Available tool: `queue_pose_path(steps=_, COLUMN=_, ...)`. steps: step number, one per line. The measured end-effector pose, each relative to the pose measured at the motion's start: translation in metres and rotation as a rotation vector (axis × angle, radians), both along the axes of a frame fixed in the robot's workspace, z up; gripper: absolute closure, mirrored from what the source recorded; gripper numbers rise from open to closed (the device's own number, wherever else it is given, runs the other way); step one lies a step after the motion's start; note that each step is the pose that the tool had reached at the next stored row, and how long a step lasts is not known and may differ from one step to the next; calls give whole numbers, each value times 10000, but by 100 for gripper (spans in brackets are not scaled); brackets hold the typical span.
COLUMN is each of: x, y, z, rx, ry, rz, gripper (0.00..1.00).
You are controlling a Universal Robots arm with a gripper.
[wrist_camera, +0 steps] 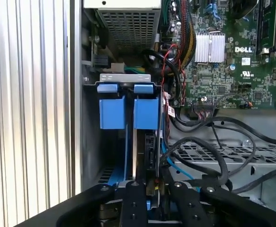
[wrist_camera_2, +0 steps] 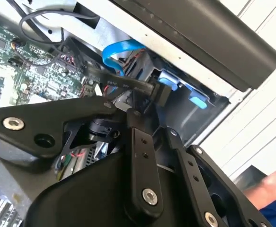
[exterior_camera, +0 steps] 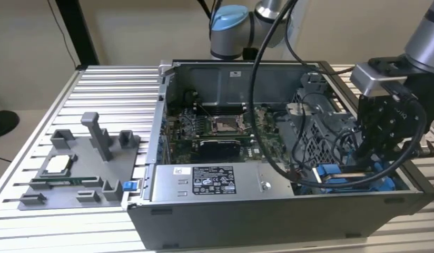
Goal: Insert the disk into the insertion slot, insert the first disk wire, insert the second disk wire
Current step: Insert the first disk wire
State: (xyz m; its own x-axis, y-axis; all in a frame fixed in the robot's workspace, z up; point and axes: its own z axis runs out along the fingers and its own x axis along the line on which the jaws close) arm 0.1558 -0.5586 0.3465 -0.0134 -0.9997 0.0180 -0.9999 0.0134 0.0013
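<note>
The disk (wrist_camera: 150, 147) stands on edge in its blue carrier (wrist_camera: 146, 113) inside the insertion slot (wrist_camera: 123, 78), at the case's front corner on the exterior view's right (exterior_camera: 343, 176). My gripper (wrist_camera: 154, 187) hangs right over the disk's end, lowered into that corner (exterior_camera: 375, 161). Its fingers (wrist_camera: 133, 194) sit close together on a black disk wire. In the second wrist view the wire's flat black cable and connector (wrist_camera_2: 160, 92) reach past the fingertips toward the blue tabs (wrist_camera_2: 168, 80). A blue disk wire (wrist_camera_2: 119, 52) loops close beside them (wrist_camera: 175, 166).
A silver labelled power supply box (exterior_camera: 213, 182) fills the case's front. The motherboard (exterior_camera: 217, 126) lies behind it, with loose black cables (wrist_camera: 209, 142) over a perforated cage. A grey fixture tray (exterior_camera: 80, 168) sits on the slatted table. A person's hand (wrist_camera_2: 270, 184) shows outside the case.
</note>
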Motion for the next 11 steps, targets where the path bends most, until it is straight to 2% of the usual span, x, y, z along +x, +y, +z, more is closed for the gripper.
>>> queue_pose_path(steps=8, x=0, y=-1, z=260, rx=-1, ry=34, rz=1, gripper=100)
queue_pose_path(steps=11, x=0, y=-1, z=297, rx=1, ry=41, rz=1, gripper=100)
